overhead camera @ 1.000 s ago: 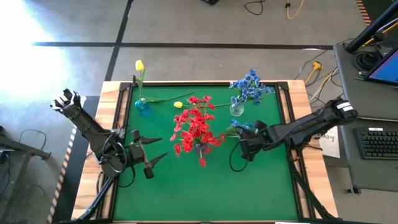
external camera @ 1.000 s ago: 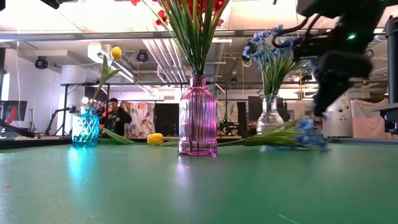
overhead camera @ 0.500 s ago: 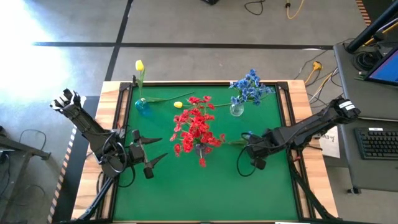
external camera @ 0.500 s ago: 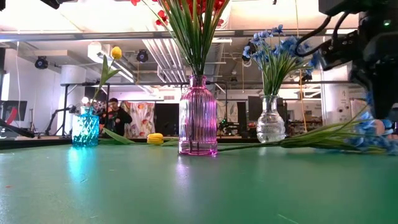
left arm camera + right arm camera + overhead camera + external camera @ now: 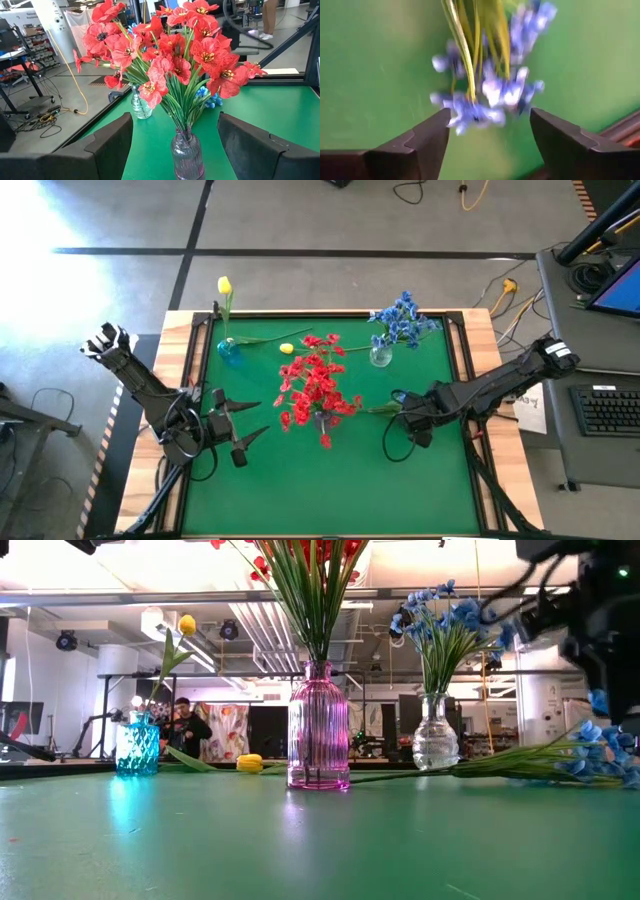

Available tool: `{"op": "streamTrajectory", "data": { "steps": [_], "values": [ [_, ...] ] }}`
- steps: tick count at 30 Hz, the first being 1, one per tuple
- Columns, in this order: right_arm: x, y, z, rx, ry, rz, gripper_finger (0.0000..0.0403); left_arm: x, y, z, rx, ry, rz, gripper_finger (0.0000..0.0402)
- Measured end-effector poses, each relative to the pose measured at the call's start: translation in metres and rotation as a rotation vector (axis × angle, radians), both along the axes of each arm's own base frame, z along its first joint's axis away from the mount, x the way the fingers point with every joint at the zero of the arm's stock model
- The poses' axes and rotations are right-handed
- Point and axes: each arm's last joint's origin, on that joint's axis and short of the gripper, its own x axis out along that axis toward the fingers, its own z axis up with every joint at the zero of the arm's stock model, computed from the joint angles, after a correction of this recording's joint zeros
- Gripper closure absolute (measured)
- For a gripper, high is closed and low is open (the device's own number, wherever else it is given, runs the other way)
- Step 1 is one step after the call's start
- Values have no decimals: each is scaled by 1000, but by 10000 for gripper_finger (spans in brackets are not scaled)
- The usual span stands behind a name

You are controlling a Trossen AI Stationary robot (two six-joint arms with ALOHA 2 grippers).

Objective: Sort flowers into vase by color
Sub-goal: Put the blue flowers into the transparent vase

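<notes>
Your reds fill the pink vase (image 5: pixel 318 727) – done; some blues stand in the clear vase (image 5: pixel 435 733). One blue sprig (image 5: pixel 490 90) lies on the table under your released right pincer (image 5: pixel 487 145) – a yellow bud (image 5: pixel 286 348) lies off to the left

Overhead, table-level and two close wrist cameras share the table (image 5: pixel 300 480)
</notes>
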Motion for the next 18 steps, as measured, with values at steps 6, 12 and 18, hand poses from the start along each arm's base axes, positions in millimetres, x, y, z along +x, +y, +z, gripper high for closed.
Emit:
{"op": "streamTrajectory", "data": {
  "steps": [6, 12, 18],
  "values": [
    [24, -1, 18, -229, -181, 90, 122, 0, 0, 0, 6, 2, 0, 128],
    [56, -2, 12, -262, -246, 186, 129, 0, 0, 0, -4, -3, 1, 128],
    [82, -8, -33, -251, -198, 337, 138, 1, -1, 0, -16, 4, -42, 128]
  ]
}}
